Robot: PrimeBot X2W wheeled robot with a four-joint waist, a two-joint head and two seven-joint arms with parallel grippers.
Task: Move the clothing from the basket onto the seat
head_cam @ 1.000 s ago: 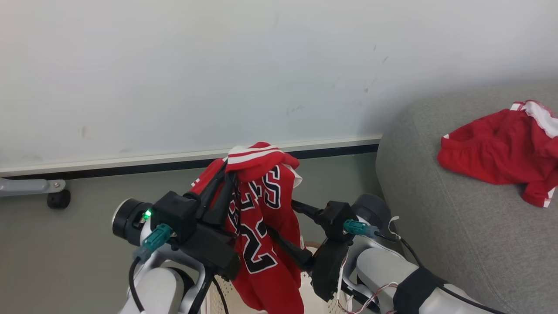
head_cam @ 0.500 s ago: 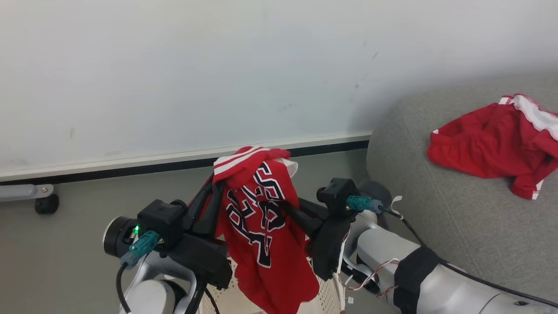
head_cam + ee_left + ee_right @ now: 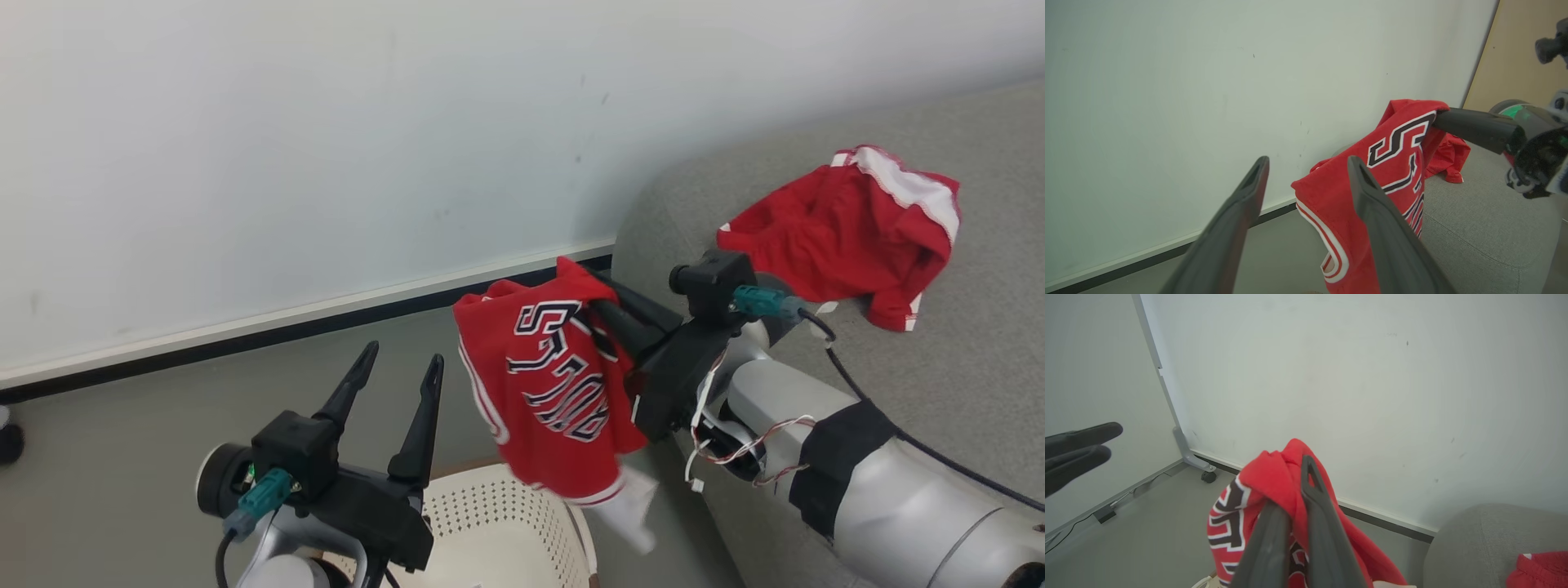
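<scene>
1. Nearest me, the basket [image 3: 498,523] sits on the grey floor [image 3: 122,441], its perforated cream wall showing behind the left arm.
2. Over it, the left gripper [image 3: 404,354] points up with its two dark fingers spread wide and nothing between them.
3. To the right, the right gripper [image 3: 604,302] has its fingers pinched narrow on a bunched top fold of the jersey [image 3: 547,392]. The cloth hangs free in the air, lettering facing out, with its hem above the basket's right edge, just beside the rounded corner of the seat [image 3: 963,367].
4. The right forearm, with its loose wires and black strap, lies across the front of the grey woven seat and hides part of it.
5. Further back on the seat lies the plain red garment [image 3: 833,229], crumpled, white panel uppermost, well apart from the jersey.
6. Behind everything, the pale wall [image 3: 326,147] meets the floor along a white skirting [image 3: 245,327] with a dark line under it.
7. Off to the left, a small black caster [image 3: 1208,476] carries a grey frame leg.
</scene>
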